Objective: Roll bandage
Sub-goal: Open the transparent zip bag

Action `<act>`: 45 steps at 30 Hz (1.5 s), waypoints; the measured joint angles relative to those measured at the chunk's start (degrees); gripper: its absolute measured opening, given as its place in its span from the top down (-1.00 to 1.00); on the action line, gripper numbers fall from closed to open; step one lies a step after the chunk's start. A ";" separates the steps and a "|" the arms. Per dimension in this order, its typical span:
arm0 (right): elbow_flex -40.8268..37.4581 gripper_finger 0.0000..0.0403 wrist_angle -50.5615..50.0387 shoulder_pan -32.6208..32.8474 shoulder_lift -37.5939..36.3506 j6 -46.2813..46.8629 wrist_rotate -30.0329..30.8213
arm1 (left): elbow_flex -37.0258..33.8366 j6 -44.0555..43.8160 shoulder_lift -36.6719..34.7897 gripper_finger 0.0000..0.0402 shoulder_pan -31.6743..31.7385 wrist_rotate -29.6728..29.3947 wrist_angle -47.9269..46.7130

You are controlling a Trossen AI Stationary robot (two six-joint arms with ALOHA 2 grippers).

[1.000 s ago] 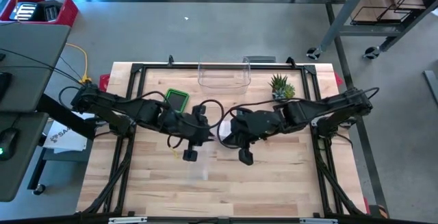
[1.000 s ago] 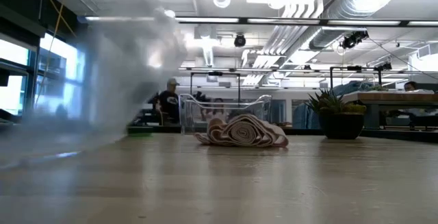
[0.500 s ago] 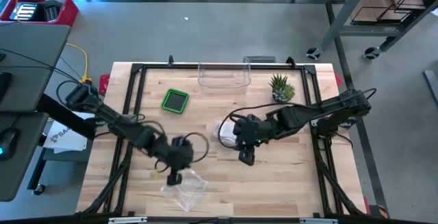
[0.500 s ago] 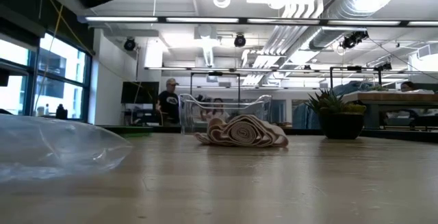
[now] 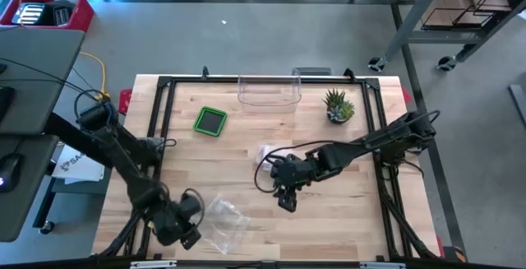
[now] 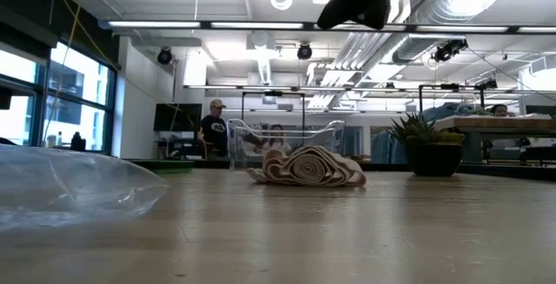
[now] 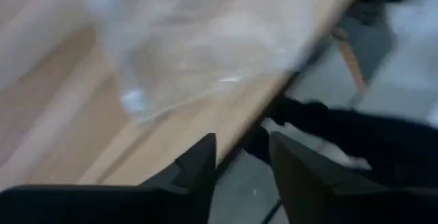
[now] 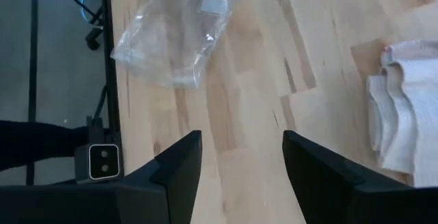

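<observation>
Hovering over mid-table, right gripper [image 5: 283, 200] stood with jaws apart, empty, bandage [image 5: 269, 155] lying loosely rolled just beside it. Left gripper [image 5: 186, 234], also apart, sat by plastic bag [image 5: 223, 220]. Rolling looked already begun; next needs grabbing the bag again.

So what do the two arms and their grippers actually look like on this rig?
Both arms are dark, near-black, jointed links with thin black cables looping alongside. The left gripper ends in two dark, tapered, wedge-shaped fingers; the right gripper has two broader dark fingers with angled inner faces. No markings show on either.
</observation>
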 joint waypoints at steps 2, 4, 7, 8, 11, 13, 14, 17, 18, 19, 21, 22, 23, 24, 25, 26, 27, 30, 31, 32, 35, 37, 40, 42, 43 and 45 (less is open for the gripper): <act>0.00 0.02 0.91 0.10 0.89 -0.87 -0.09 | -1.69 -7.45 0.37 0.22 -1.58 -2.01 -0.12; 0.00 0.02 2.07 0.15 1.79 -0.98 -0.77 | -3.75 -13.04 0.81 0.13 -2.09 -2.49 3.03; 0.00 0.02 3.33 0.10 2.62 -1.09 -2.12 | -6.22 -17.19 2.06 0.04 -1.90 -2.92 6.06; 0.00 0.02 3.53 0.10 2.80 -1.12 -2.44 | -6.34 -17.97 2.59 0.02 -1.86 -2.72 6.25; 0.00 0.02 3.32 0.10 3.10 -1.13 -3.04 | -6.96 -19.35 3.70 0.01 -1.41 -2.60 5.87; 0.00 0.02 3.46 0.10 3.10 -1.18 -2.95 | -6.98 -19.58 4.64 0.01 -1.12 -2.52 5.39; 0.00 0.02 3.50 0.10 3.08 -1.18 -2.85 | -6.94 -19.88 5.21 0.01 -1.04 -2.26 5.50; 0.00 0.02 3.43 0.06 3.08 -1.17 -1.99 | -6.97 -21.90 7.02 0.01 -0.62 -1.06 6.01; 0.00 0.02 3.46 0.04 3.08 -1.16 -1.68 | -6.97 -22.54 7.53 0.01 -0.48 -1.03 6.96; 0.00 0.02 3.46 0.04 3.08 -1.16 -1.47 | -6.95 -22.65 8.02 0.01 -0.24 -0.95 8.29; 0.00 0.02 3.45 -0.05 3.08 -1.18 -1.33 | -6.91 -21.40 8.38 0.01 0.34 -1.03 9.97; 0.00 0.02 3.41 -0.13 3.08 -1.18 -1.33 | -6.63 -20.38 8.38 0.01 0.80 -1.23 9.67; 0.00 0.02 3.44 -0.19 3.08 -1.16 -1.33 | -6.15 -19.09 8.33 0.01 1.21 -1.77 9.25; 0.00 0.02 3.48 -0.28 3.08 -1.18 -1.33 | -5.64 -17.51 8.24 0.02 1.52 -2.86 8.48; 0.00 0.02 3.44 -0.44 3.08 -1.23 -1.29 | -5.24 -16.11 8.12 0.03 2.01 -4.05 7.57; 0.00 0.02 3.43 -0.65 3.08 -1.54 -1.20 | -4.97 -14.57 8.07 0.05 2.70 -4.64 7.18; 0.00 0.02 3.43 -0.86 3.08 -1.84 -1.05 | -4.90 -12.73 8.10 0.08 3.46 -4.60 7.51; 0.00 0.02 3.24 -1.61 3.05 -2.06 -2.11 | -4.90 -4.78 8.42 0.19 6.48 -0.86 9.61; 0.00 0.02 2.99 -1.93 3.05 -2.04 -3.03 | -4.90 -1.15 8.42 0.24 7.57 1.48 10.06; 0.00 0.02 2.70 -2.09 3.05 -1.72 -3.92 | -4.89 2.53 8.39 0.31 8.77 3.96 10.42; 0.00 0.07 2.12 -2.22 2.81 -1.76 -4.52 | -4.87 11.57 8.25 0.65 11.99 8.57 10.48; 0.00 0.20 0.98 -1.74 2.07 -1.92 -4.22 | -4.87 16.92 8.05 0.90 13.99 10.63 10.57; 0.00 0.57 -1.40 -0.79 0.35 -1.45 -4.12 | -4.83 23.28 8.01 0.97 15.88 15.05 10.52; 0.02 0.87 -4.02 0.07 -0.74 -0.77 -3.11 | -4.83 28.80 8.01 0.99 16.14 17.60 8.97; 0.02 0.92 -5.60 0.58 -1.20 -0.13 -2.58 | -4.83 31.76 8.01 0.99 16.18 18.55 8.14; 0.04 0.94 -9.49 1.60 -1.59 1.78 -1.28 | -4.83 38.14 8.01 1.00 16.54 19.81 7.90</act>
